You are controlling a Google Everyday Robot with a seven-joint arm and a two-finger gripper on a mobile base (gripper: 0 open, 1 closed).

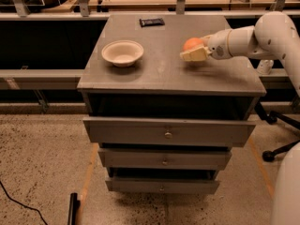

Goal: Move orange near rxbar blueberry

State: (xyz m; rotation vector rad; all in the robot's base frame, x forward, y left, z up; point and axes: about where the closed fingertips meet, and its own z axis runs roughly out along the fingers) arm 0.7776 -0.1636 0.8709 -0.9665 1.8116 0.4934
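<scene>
The orange [191, 42] is over the right part of the grey cabinet top [159, 71], between my gripper's cream fingers. My gripper [193, 50] reaches in from the right on a white arm and is shut on the orange. The near finger [194, 56] hides the fruit's lower front. The rxbar blueberry [152, 21], a dark flat bar, lies near the back edge of the top, to the left of and behind the orange and apart from it.
A cream-white shallow bowl [122, 52] sits on the left part of the top. The cabinet has three drawers [165, 132] partly pulled out below. A metal rail [56, 16] runs behind the cabinet. An office chair base [276, 149] stands on the floor at the right.
</scene>
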